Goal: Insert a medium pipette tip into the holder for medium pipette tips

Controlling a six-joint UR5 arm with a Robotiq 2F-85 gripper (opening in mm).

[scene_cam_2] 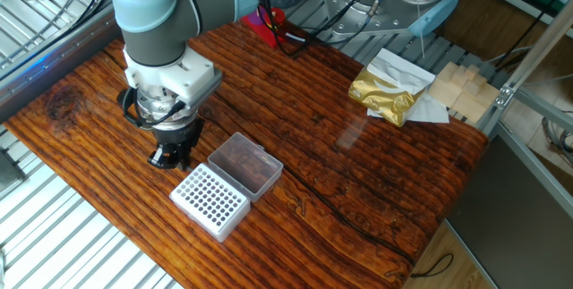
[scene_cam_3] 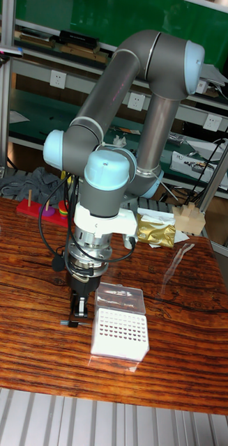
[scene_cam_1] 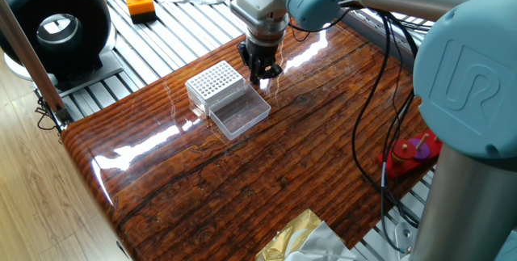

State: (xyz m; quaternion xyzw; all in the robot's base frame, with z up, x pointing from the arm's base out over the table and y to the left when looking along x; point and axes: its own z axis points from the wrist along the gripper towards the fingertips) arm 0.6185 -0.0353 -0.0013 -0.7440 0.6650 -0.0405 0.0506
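My gripper (scene_cam_1: pixel 262 73) points down, low over the wooden table, right behind the holder for medium pipette tips. The holder's white grid of holes (scene_cam_1: pixel 215 79) faces up and its clear lid (scene_cam_1: pixel 240 114) lies open beside it. In the other fixed view the gripper (scene_cam_2: pixel 169 157) stands just left of the lid (scene_cam_2: pixel 243 165) and behind the grid (scene_cam_2: pixel 209 199). The fingers are close together. In the tall view a short thin piece, the medium pipette tip (scene_cam_3: pixel 67 323), pokes out sideways at the fingertips of the gripper (scene_cam_3: pixel 79 315), next to the holder (scene_cam_3: pixel 119 332).
A crumpled gold foil bag (scene_cam_2: pixel 387 95) and wooden blocks (scene_cam_2: pixel 458 88) lie at the table's far end. A red peg toy (scene_cam_1: pixel 410 153) sits at the table edge by the arm's cables. An orange button box (scene_cam_1: pixel 140 1) and a black round device (scene_cam_1: pixel 55 25) stand on the metal frame.
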